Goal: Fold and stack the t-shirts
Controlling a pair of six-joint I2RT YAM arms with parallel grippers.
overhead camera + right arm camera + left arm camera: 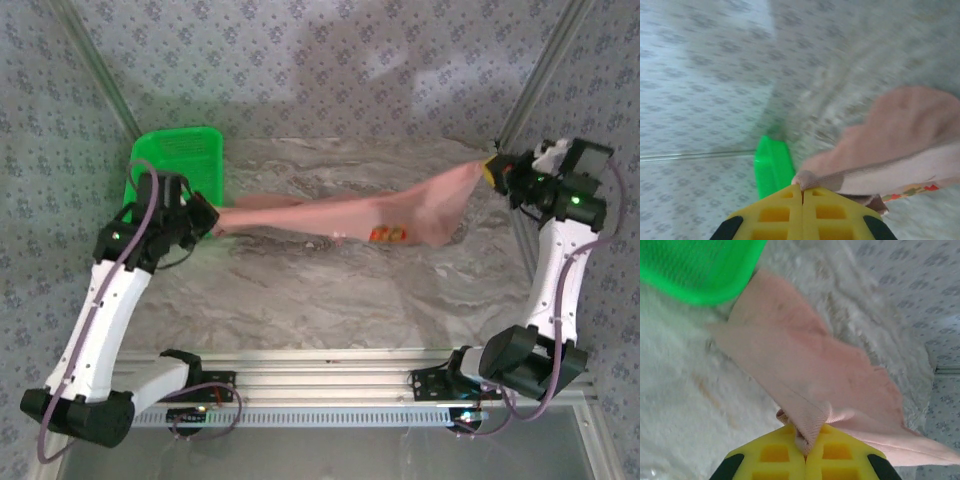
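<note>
1. Green basket sits far left; beside it my left gripper pinches one end of the pink t-shirt.
2. The shirt hangs stretched over the table: the spreading step, I judge.
3. My right gripper pinches the other end; next, regrasp with it.

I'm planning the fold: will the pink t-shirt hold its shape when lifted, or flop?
Likely floppy: the t-shirt drapes between the left end effector and right end effector. Probably light: small pinches at its ends hold it up.
</note>
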